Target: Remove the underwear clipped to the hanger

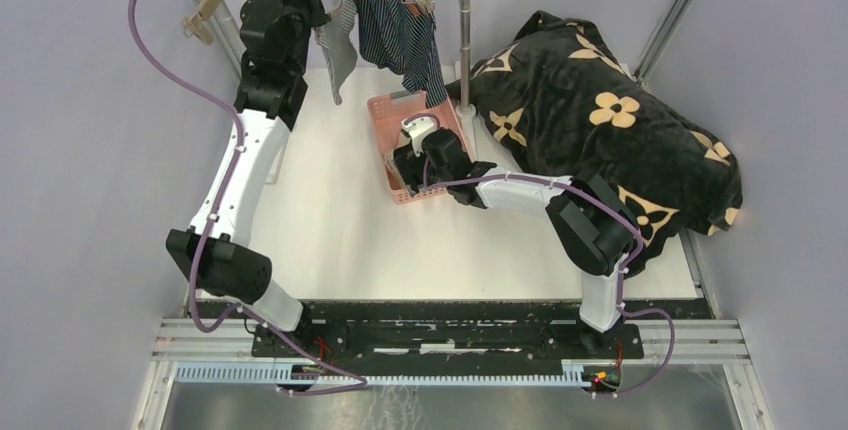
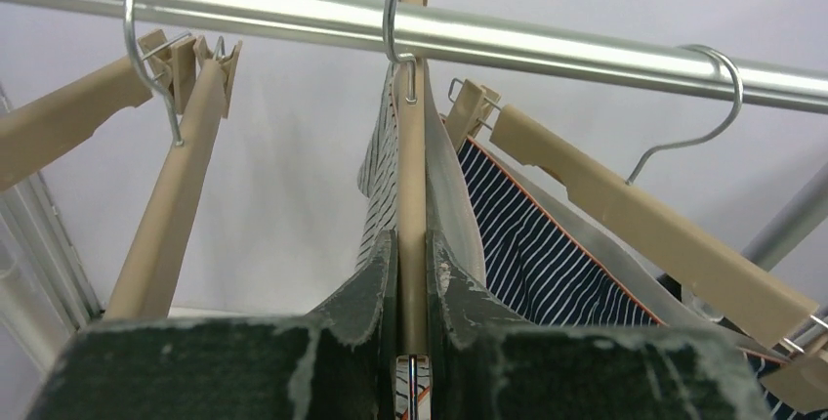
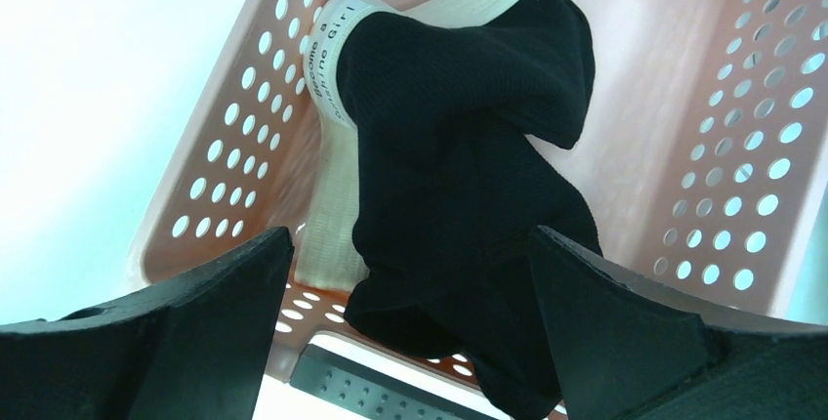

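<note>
Worn, paint-flaked fingers [image 2: 366, 313] of the left gripper [image 2: 412, 337] fill the bottom of the left wrist view. They are pressed together on the middle hanger [image 2: 412, 195], with its tan bar seen edge-on between them. Judged purpose: lifting the hanger off the rail, with the cloth still clipped to it.

The hanger's wire hook sits over a smooth, round metal rail [image 2: 547, 44] above the far-left corner of the tabletop. Clipped to it is the grey-and-white striped garment [image 2: 379, 161], thin and limp. On the neighbouring hanger hangs the navy striped garment [image 2: 547, 264], of fine-ribbed cloth with an orange-edged band. A third hanger [image 2: 171, 215], toward the left, carries nothing that shows.

Right gripper [image 3: 408, 239]: its matte black fingers are spread wide and pinch nothing. It hangs low inside the pink basket [image 3: 703, 98], a rigid plastic bin with perforated walls that stands near the middle of the far edge. The black underwear [image 3: 459, 166] lies crumpled in it, a soft knit with a cream ribbed waistband [image 3: 337, 215] bearing printed lettering. Judged reason for this pose: the basket is the drop point, and one garment is deposited.

Assessment: one of three pieces is off, and two are not yet removed. A plush black blanket [image 1: 600, 120] with tan flowers is heaped at the far-right corner.
</note>
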`<state>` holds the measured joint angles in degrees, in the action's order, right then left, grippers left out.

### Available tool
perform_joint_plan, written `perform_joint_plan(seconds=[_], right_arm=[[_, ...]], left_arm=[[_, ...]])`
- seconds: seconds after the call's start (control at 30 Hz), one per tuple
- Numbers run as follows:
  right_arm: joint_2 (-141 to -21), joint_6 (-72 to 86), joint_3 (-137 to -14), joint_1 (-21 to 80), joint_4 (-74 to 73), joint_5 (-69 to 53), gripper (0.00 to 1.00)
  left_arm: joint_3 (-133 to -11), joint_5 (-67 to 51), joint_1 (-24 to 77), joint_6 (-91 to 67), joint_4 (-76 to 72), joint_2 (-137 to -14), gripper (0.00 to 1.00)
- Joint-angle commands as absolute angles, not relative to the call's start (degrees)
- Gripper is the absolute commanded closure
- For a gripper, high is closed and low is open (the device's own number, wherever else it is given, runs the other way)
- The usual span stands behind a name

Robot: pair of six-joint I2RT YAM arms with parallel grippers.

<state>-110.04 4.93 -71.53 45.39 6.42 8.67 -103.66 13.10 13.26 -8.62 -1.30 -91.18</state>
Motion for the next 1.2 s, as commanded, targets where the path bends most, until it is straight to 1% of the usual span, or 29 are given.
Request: perform_joint_plan(seconds=[0.0, 0.2, 0.37, 0.43, 0.53, 0.67, 0.8, 1.0, 1.17], right_arm=[[-106.9, 5.4, -70.5, 45.8, 7.7, 9.5, 0.00], [-106.6, 5.2, -70.8, 45.8, 7.4, 10.3, 0.00], [-106.4, 5.1, -71.8, 45.8, 6.3, 10.8, 0.00], [-106.0, 4.9, -71.9, 45.8, 6.3, 11.2, 0.00], [-105.8, 3.2, -72.7, 45.5, 5.7, 12.4, 0.00], [-106.0, 1.4, -76.0, 44.5, 4.0, 12.6, 0.00], [-105.0, 0.7, -78.0, 43.9, 2.6, 12.5, 0.00], [-98.5, 1.1, -75.1, 43.9, 2.0, 12.5, 0.00], [-92.3, 1.7, -73.1, 43.9, -3.8, 10.4, 0.00]], left_arm=[[-100.1, 12.7, 13.0, -7.9, -9.0, -84.6, 0.97], [-90.3, 13.5, 13.0, -7.4, -9.6, -77.8, 0.97], [-86.7, 14.9, 13.1, -8.1, -3.0, -75.5, 0.97], [-83.5, 14.6, 13.1, -9.5, -1.3, -73.4, 0.97], [-76.7, 13.0, 13.3, -11.7, -0.2, -68.4, 0.97], [-68.3, 13.8, 15.0, -11.5, 0.6, -60.5, 0.97], [-63.0, 12.9, 16.3, -11.5, 2.6, -53.3, 0.97], [-60.6, 10.6, 16.8, -12.2, 9.5, -46.3, 0.97], [-58.9, 10.2, 18.5, -16.3, 14.9, -42.5, 0.97]])
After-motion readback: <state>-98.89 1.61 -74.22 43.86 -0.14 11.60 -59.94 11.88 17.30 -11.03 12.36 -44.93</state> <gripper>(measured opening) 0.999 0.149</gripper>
